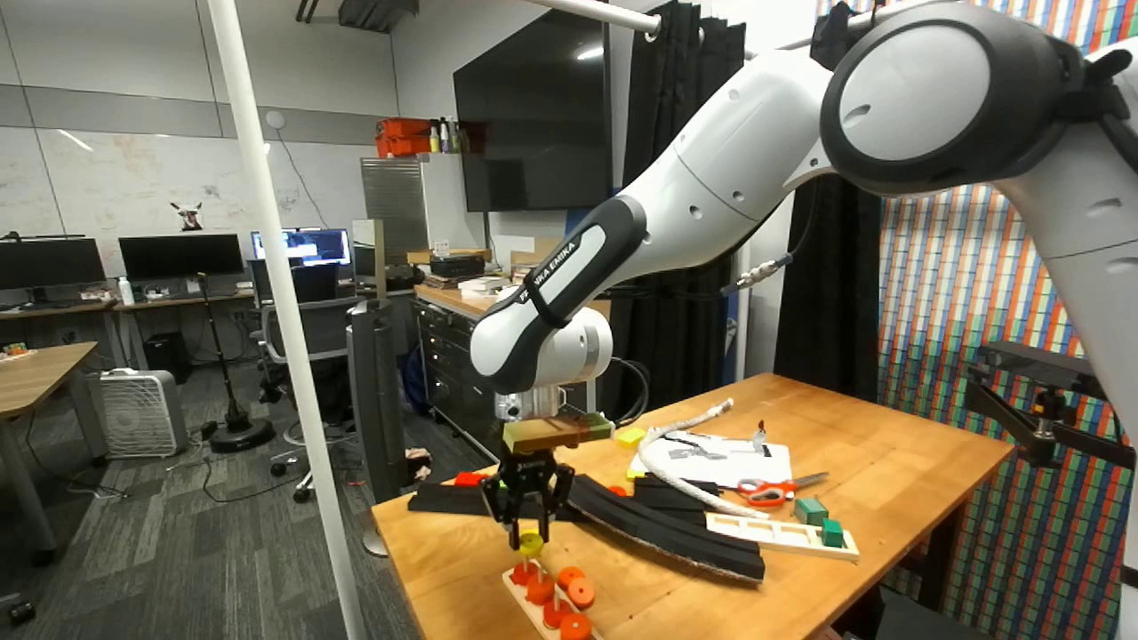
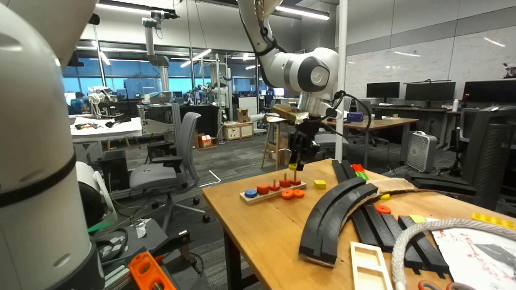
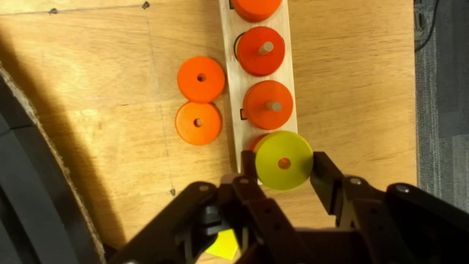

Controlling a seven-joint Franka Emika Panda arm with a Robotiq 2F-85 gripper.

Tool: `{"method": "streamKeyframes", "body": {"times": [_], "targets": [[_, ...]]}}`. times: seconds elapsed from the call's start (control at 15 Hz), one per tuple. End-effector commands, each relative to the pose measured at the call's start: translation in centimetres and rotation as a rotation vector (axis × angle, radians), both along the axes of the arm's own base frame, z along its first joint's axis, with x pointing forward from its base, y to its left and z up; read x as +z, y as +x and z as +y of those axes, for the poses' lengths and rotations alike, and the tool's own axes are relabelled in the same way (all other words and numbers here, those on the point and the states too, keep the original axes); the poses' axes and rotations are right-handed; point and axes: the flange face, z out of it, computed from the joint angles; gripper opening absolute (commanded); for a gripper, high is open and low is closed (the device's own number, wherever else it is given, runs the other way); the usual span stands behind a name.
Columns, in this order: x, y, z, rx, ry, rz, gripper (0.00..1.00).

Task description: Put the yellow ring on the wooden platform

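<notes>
My gripper is shut on the yellow ring, with one finger on each side. The ring is level and its hole faces the wrist camera. The wooden platform is a narrow pale board with pegs bearing orange-red rings. The yellow ring hangs over the platform's end peg, with a sliver of orange-red in its hole. In both exterior views the ring is at about the height of that peg's tip, above the platform. I cannot tell whether ring and peg touch.
Two loose orange rings lie beside the platform. A blue ring sits at its other end. A yellow block and black curved strips lie nearby. The table edge runs along the platform's other side.
</notes>
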Motion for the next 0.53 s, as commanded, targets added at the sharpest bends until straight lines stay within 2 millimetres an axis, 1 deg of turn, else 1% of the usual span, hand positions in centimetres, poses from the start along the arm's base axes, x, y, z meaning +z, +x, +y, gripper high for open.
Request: {"method": "streamKeyframes", "body": {"times": [0.0, 0.47], "targets": [[0.24, 0.94, 0.37, 0.008, 0.006, 0.007, 0.21], [0.12, 1.31, 0.8, 0.019, 0.014, 0.015, 0.21]]}}
